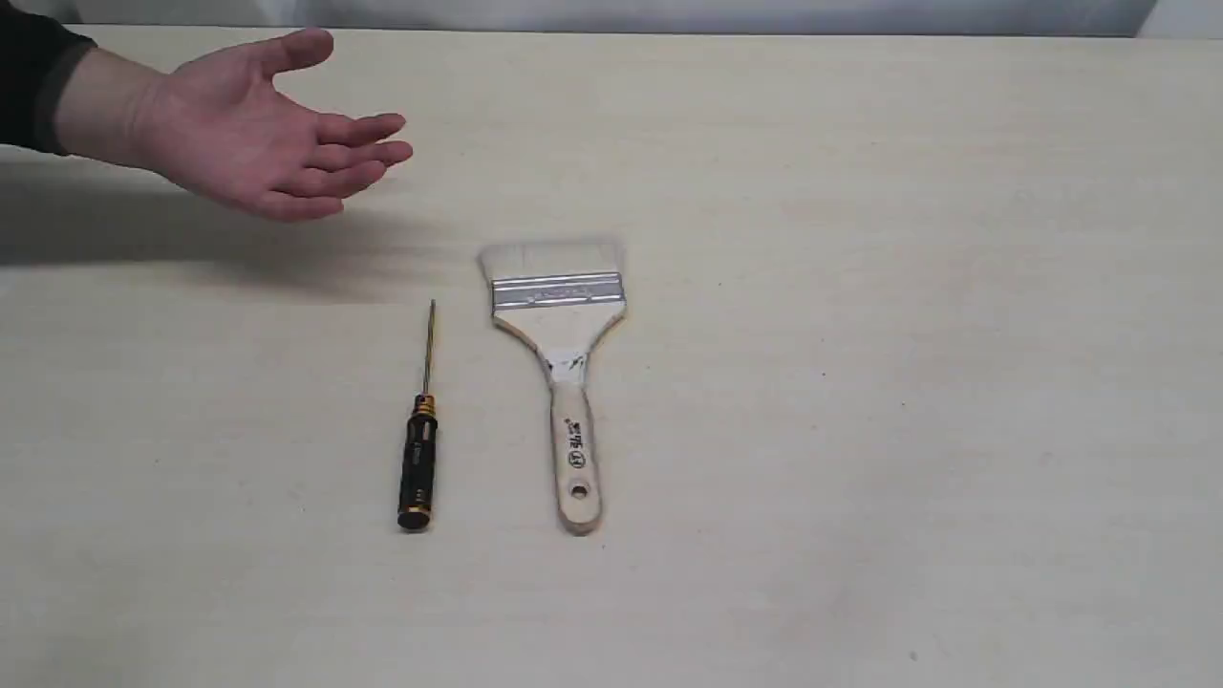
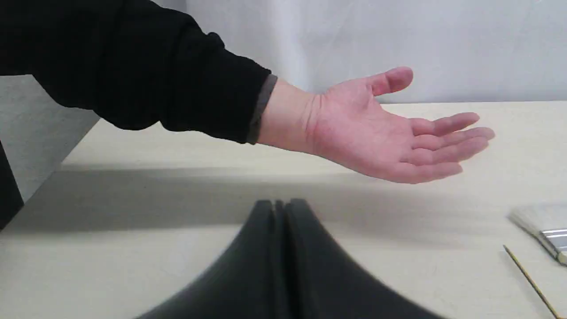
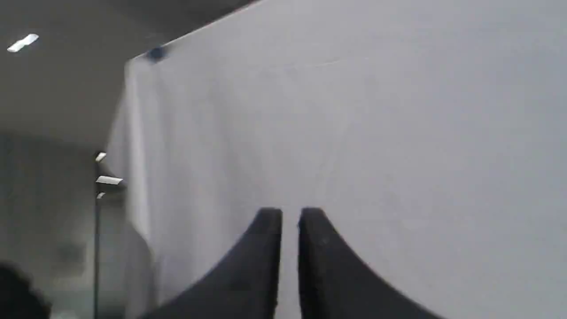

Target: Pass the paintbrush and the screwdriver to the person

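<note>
Paintbrush [image 1: 562, 355] lies flat on the table [image 1: 860, 382], bristles toward the far edge. It sits well apart from both claws and nothing touches it. Screwdriver [image 1: 418, 459] lies just beside it, parallel, shaft tip pointing the same way, also untouched.

In the left wrist view only the brush's bristle end [image 2: 542, 226] and the thin shaft [image 2: 529, 279] show. Both are off to one side of the left claw [image 2: 280, 208], not in front of it.

The person's hand [image 1: 258, 134] is held open, palm up, above the table and ahead of the left claw.

- Left claw: fingers pressed together, holding nothing.
- Right claw [image 3: 290, 215]: fingers a narrow slit apart, empty, aimed at a pale backdrop. No task thing shows in front of it.

Step, as I judge it: the very start, with neither tool picked up and the first reach just begun.

Next move likely calls for a claw to spread, swing over one tool's handle, drop, and pinch across it. The screwdriver is slim, so alignment matters.

Count: one paintbrush, one screwdriver, one hand, two claws.
</note>
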